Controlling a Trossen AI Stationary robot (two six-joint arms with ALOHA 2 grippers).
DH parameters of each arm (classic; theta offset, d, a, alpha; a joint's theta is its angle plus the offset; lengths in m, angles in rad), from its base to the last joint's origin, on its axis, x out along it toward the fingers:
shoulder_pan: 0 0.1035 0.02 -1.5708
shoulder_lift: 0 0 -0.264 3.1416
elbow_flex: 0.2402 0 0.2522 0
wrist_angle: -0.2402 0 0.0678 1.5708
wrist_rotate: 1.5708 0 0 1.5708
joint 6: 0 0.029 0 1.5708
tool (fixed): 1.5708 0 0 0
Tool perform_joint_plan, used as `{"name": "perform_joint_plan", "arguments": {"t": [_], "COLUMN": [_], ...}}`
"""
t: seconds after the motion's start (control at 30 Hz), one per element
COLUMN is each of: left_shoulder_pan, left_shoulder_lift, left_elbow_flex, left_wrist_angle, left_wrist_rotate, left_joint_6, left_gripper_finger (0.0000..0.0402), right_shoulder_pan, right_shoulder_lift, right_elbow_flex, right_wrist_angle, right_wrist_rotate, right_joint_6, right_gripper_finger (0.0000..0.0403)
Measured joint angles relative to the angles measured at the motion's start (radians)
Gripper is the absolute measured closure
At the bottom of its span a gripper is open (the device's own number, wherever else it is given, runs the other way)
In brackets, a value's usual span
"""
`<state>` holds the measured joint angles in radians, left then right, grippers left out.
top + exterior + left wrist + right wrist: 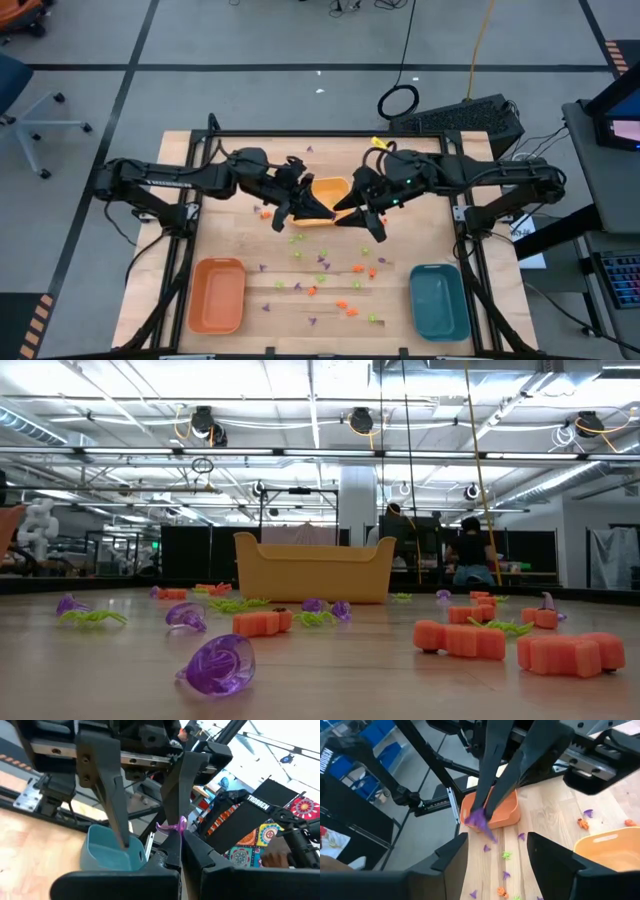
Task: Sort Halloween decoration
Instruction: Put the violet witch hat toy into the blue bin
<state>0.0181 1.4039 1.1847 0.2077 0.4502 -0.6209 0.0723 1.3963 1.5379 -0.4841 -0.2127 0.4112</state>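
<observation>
Mid-handover above the bench, near the yellow tray (330, 190) at twelve o'clock: left hand (172, 827) pinches a purple decoration (176, 826), right hand (495, 847) half open, empty, needing to close on it.

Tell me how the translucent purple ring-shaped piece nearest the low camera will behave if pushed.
The translucent purple ring-shaped piece looks like thin glossy plastic, so probably light and slippery. It rests tilted on its curved edge, so a push may roll or tip it rather than slide it on the wooden table.
</observation>
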Motion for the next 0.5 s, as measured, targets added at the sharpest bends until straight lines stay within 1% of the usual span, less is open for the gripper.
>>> {"name": "perform_joint_plan", "arguments": {"t": [0.1, 0.2, 0.4, 0.5], "left_shoulder_pan": [0.000, 0.000, 0.004, 0.006], "left_shoulder_lift": [0.013, 0.014, 0.014, 0.014], "left_elbow_flex": [0.000, 0.000, 0.000, 0.000], "left_wrist_angle": [-0.001, -0.003, -0.008, -0.008], "left_wrist_rotate": [0.012, 0.017, 0.018, 0.018], "left_joint_6": [-0.002, -0.009, -0.021, -0.027], "left_gripper_finger": [0.0401, 0.0401, 0.0401, 0.0401], "right_shoulder_pan": [0.000, 0.000, 0.000, 0.000], "right_shoulder_lift": [0.011, 0.015, 0.017, 0.017], "right_elbow_flex": [0.000, 0.000, 0.000, 0.000], "right_wrist_angle": [-0.004, 0.001, 0.002, 0.002], "right_wrist_rotate": [-0.002, -0.002, -0.053, -0.054], "right_joint_6": [-0.006, -0.015, -0.036, -0.045], "right_gripper_finger": [0.0214, 0.0226, 0.0269, 0.0293]}}
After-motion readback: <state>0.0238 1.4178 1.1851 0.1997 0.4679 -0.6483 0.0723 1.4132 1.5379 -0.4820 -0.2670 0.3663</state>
